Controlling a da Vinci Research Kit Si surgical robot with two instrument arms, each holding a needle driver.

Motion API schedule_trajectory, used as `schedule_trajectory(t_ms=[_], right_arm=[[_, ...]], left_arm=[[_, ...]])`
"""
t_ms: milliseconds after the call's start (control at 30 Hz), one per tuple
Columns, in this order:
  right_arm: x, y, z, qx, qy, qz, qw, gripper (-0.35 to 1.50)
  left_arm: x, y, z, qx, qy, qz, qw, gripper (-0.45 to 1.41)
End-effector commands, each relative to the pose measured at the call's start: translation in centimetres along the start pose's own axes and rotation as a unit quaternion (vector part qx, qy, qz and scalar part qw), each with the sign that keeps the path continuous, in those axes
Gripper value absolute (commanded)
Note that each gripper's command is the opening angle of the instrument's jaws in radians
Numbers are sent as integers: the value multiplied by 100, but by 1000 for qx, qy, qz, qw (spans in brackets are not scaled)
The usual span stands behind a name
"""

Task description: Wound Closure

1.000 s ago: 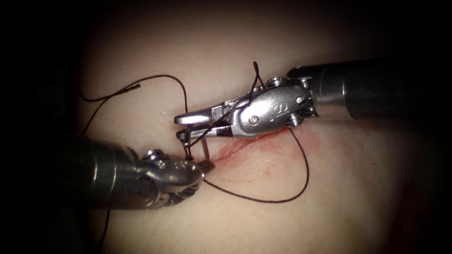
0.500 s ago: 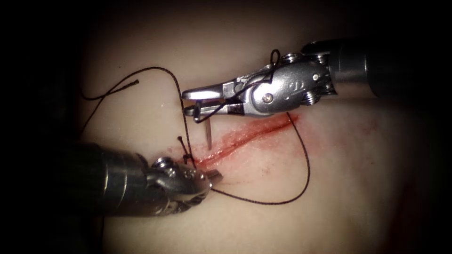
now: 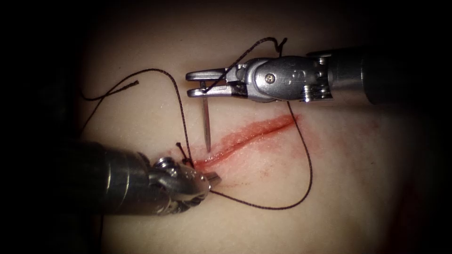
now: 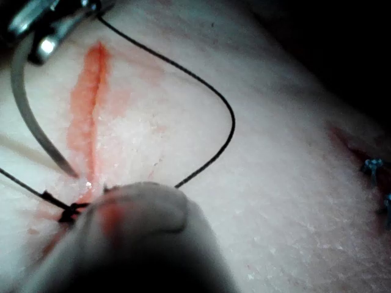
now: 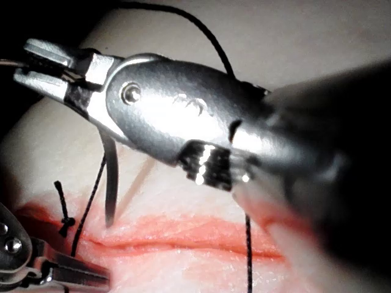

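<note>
Left end effector (image 3: 214, 178) low at cut's (image 3: 245, 136) left end by the knot (image 3: 187, 160), tips partly hidden, grip unclear. Right end effector (image 3: 197, 82) level, pinching needle (image 3: 206, 124) at its upper end; point hanging just above tissue (image 3: 358, 188). Thread (image 3: 308, 169) looping right.

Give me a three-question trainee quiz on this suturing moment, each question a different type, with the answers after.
1. True or false: the right tool holds the needle near one end.
2. Multiple choice: the needle's free tip is
A. buried deep in the tissue
B. pointing down at the cut, near its left end
C. held by the left tool
3. Fill in: a knot with a short tail sits at the cut's ____ end, by the left tool.

Key
1. True; its jaws are shut on the needle.
2. B; whether the tip touches the tissue is unclear.
3. Left; the thread loops away from there to the right.
</note>
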Motion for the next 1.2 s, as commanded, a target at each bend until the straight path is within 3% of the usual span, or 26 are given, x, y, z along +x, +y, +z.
schedule_trajectory(t_ms=[33,100,333,667,833,933,1200], right_arm=[[-11,3,7,2,-6,9,1000,-35],[-26,5,7,17,-32,27,999,-35],[-49,4,16,19,-59,65,996,-35],[-53,7,15,18,-77,83,993,-35],[-39,14,14,17,-69,-26,997,-35],[-34,13,14,19,-71,-39,996,-35],[-51,-6,10,47,-95,-75,991,-35]], left_arm=[[0,3,5,0,0,0,1000,-35],[-1,2,4,-1,0,1,1000,-35],[-4,-3,0,-2,-8,6,1000,-33],[-6,-2,1,0,-12,12,1000,-33],[-7,-2,3,2,-16,11,1000,-33],[-7,-2,3,2,-17,11,1000,-33],[-8,-1,3,2,-17,14,1000,-33]])
